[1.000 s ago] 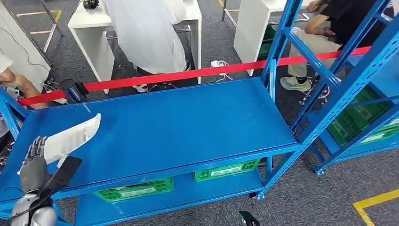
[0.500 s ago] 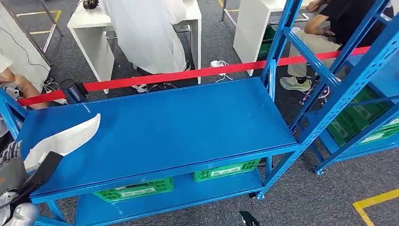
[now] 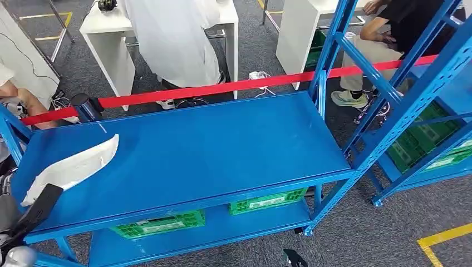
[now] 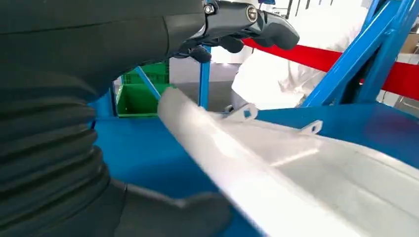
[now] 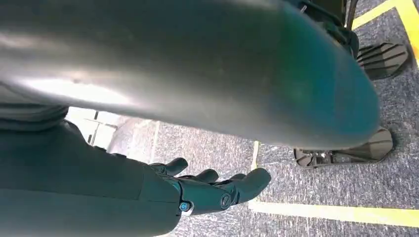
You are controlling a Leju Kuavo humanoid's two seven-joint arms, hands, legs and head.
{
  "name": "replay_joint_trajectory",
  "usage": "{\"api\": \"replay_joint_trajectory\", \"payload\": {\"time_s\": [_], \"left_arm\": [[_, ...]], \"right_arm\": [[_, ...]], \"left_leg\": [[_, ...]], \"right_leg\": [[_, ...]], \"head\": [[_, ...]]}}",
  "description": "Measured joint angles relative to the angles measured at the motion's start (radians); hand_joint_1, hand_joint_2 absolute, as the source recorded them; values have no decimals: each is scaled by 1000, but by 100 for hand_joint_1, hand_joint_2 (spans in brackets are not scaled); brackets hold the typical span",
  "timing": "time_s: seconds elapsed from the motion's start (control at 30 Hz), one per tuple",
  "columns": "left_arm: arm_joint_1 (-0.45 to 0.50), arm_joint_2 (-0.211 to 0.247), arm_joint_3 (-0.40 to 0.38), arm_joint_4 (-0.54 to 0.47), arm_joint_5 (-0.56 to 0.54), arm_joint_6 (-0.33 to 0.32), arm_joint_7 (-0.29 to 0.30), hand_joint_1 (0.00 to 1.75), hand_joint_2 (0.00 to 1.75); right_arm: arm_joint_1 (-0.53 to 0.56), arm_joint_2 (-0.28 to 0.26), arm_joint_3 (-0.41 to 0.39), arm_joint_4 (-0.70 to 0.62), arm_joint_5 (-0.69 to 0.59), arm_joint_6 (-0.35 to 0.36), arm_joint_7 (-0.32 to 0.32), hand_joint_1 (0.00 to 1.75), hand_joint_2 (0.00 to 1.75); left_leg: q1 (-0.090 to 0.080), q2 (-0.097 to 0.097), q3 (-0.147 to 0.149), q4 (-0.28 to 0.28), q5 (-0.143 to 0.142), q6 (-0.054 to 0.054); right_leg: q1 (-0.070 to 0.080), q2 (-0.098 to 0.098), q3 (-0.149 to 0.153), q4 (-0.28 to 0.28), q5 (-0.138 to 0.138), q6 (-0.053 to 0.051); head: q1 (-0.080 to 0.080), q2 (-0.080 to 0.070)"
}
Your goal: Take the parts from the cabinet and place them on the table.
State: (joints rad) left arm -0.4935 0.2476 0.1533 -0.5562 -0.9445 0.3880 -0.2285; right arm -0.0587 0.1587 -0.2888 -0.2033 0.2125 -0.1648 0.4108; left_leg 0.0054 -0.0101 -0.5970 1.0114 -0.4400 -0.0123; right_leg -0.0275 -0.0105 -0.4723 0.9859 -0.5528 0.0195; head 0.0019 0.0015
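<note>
The white part [image 3: 75, 167] lies flat on the cabinet's blue shelf [image 3: 211, 150], at its left end, near the front edge. In the left wrist view its long pale edge runs just beside my left hand [image 4: 237, 24], with two small mounting tabs standing up along its far side.

Left hand: the fingers are extended and hold nothing; they stand above the part, apart from it. Right hand [image 5: 212, 190]: it hangs at my side over the grey floor [image 5: 321, 197], fingers loosely extended with nothing in them.

Status, as I judge it: this part is not yet delivered, since it rests on the cabinet's shelf and neither hand grips it. Green crates [image 3: 158, 224] sit on the shelf below it, and more sit in the blue rack [image 3: 412, 105] to my right. Whether further parts wait in the cabinet I cannot tell. The remaining work is to take this part, and any others, off the shelf and set them on the table.
</note>
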Motion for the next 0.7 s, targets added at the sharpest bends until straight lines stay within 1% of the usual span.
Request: {"api": "replay_joint_trajectory", "payload": {"time_s": [0.03, 0.07, 0.1, 0.13, 0.17, 0.2, 0.33, 0.47, 0.5, 0.57, 0.6, 0.67, 0.7], "left_arm": [[2, 0, 5, 0, -2, 0, -3, 159, 175], [5, 1, 11, 0, -5, 0, -5, 136, 175], [7, 1, 15, 0, -8, 0, -8, 103, 175], [10, 2, 20, -1, -10, 0, -12, 110, 175], [14, 4, 24, -1, -11, 0, -16, 136, 175], [19, 4, 28, -2, -11, 1, -22, 140, 175], [39, 8, 42, -10, -14, 16, -42, 140, 175], [45, 8, 47, -12, -14, 18, -45, 140, 175], [46, 8, 48, -13, -14, 18, -45, 143, 175], [48, 8, 50, -15, -14, 18, -45, 141, 175], [49, 8, 52, -15, -14, 18, -45, 148, 175], [50, 8, 52, -15, -16, 22, -47, 175, 175], [50, 8, 52, -15, -19, 29, -50, 173, 175]], "right_arm": [[0, 1, 0, 0, 0, -2, 0, 0, 0], [0, 1, 0, 0, 0, -2, 0, 0, 0], [0, 1, 0, 0, 1, -2, 0, 0, 0], [0, 1, 0, 0, 3, -3, 0, 0, 0], [0, 2, 0, 0, 3, -3, 0, 0, 0], [0, 2, 0, 0, 3, -3, 0, 0, 0], [0, 2, -1, 0, 3, -9, 0, 0, 0], [0, 2, -1, 0, 3, -15, 0, 0, 0], [0, 2, -1, 0, 3, -15, 0, 0, 0], [0, 2, -1, 0, 3, -15, 0, 0, 0], [0, 2, -2, 0, 3, -15, 0, 0, 0], [0, 2, -2, 0, 3, -15, 0, 0, 0], [0, 2, -2, 0, 3, -15, 0, 0, 0]], "left_leg": [[0, 0, 0, 0, 0, 0], [0, 0, 0, 0, 0, 0], [0, 0, 0, 0, 0, 0], [0, 0, 0, 0, 0, 0], [0, 0, 0, 0, 0, 0], [0, 0, 0, 0, 0, 0], [0, 0, 0, 0, 0, 0], [0, 0, 0, 0, 0, 0], [0, 0, 0, 0, 0, 0], [0, 0, 0, 0, 0, 0], [0, 0, 0, 0, 0, 0], [0, 0, 0, 0, 0, 0], [0, 0, 0, 0, 0, 0]], "right_leg": [[0, 0, 0, 0, 0, 0], [0, 0, 0, 0, 0, 0], [0, 0, 0, 0, 0, 0], [0, 0, 0, 0, 0, 0], [0, 0, 0, 0, 0, 0], [0, 0, 0, 0, 0, 0], [0, 0, 0, 0, 0, 0], [0, 0, 0, 0, 0, -1], [0, 0, 0, 0, 0, -1], [0, 0, 0, 0, 0, -1], [0, 0, 0, 0, 0, -1], [0, 0, 0, 0, 0, -1], [0, 0, 0, 0, 0, -1]], "head": [[0, 0], [0, 0], [0, 0], [0, 0], [0, 0], [0, 0], [0, 0], [0, 0], [0, 0], [0, 0], [0, 0], [0, 0], [0, 0]]}}
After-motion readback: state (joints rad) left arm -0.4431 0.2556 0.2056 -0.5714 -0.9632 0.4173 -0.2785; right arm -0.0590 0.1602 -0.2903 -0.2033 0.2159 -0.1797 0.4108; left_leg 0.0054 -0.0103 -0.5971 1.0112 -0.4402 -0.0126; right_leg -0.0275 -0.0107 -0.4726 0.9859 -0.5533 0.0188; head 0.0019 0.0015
